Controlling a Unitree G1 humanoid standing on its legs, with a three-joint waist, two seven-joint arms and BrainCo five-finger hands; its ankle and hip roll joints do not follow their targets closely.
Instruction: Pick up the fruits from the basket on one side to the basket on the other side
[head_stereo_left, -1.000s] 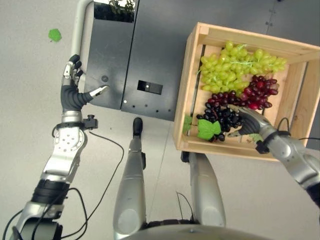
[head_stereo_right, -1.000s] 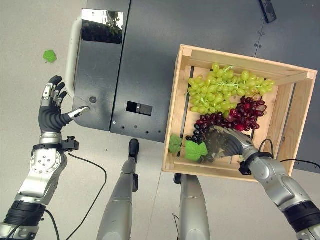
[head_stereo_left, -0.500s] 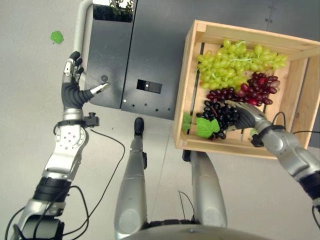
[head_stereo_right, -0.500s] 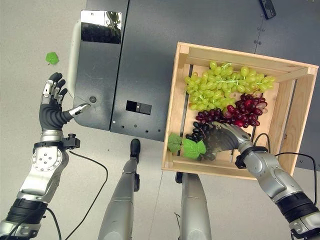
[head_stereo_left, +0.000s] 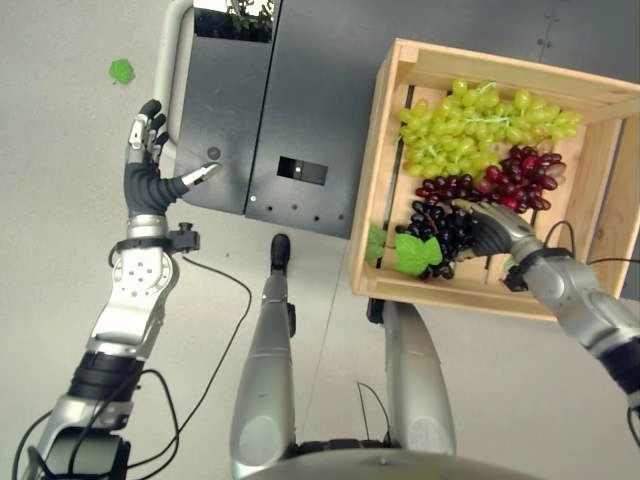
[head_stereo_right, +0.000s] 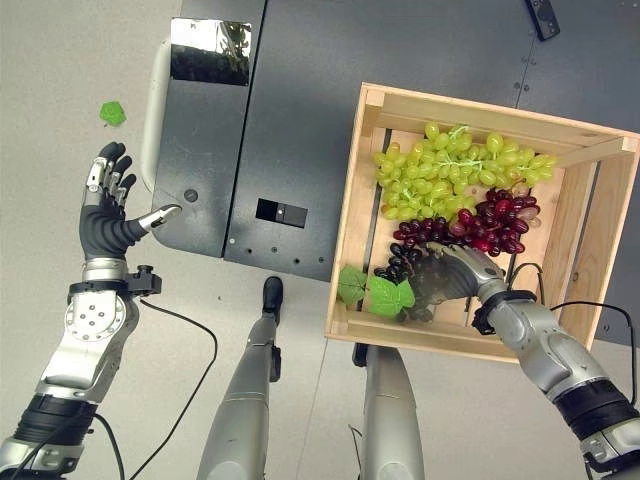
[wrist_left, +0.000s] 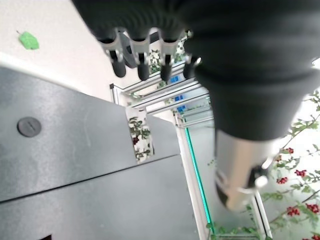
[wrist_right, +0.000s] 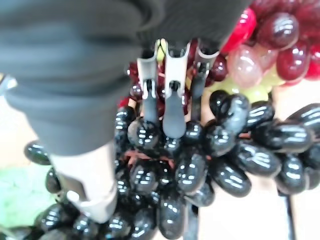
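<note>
A wooden crate (head_stereo_left: 368, 200) on the dark grey table top to my right holds a bunch of green grapes (head_stereo_left: 470, 125), a bunch of red grapes (head_stereo_left: 520, 175) and a bunch of black grapes (head_stereo_left: 440, 230) with a green leaf (head_stereo_left: 415, 253). My right hand (head_stereo_left: 495, 230) lies on the black grapes (wrist_right: 200, 170) at the crate's near side. Its fingers (wrist_right: 167, 115) reach over the top of the bunch and the thumb (wrist_right: 90, 180) presses its side. The bunch rests on the crate's slats. My left hand (head_stereo_left: 148, 185) hangs open above the floor on the left, holding nothing.
The dark grey table top (head_stereo_left: 300, 100) with a silver bar (head_stereo_left: 165, 50) lies between my left hand and the crate. A small green leaf scrap (head_stereo_left: 121, 70) lies on the light floor at the far left.
My right hand has slid a little further onto the black grapes and its fingers have stayed open over them. The left hand has stayed as it was.
</note>
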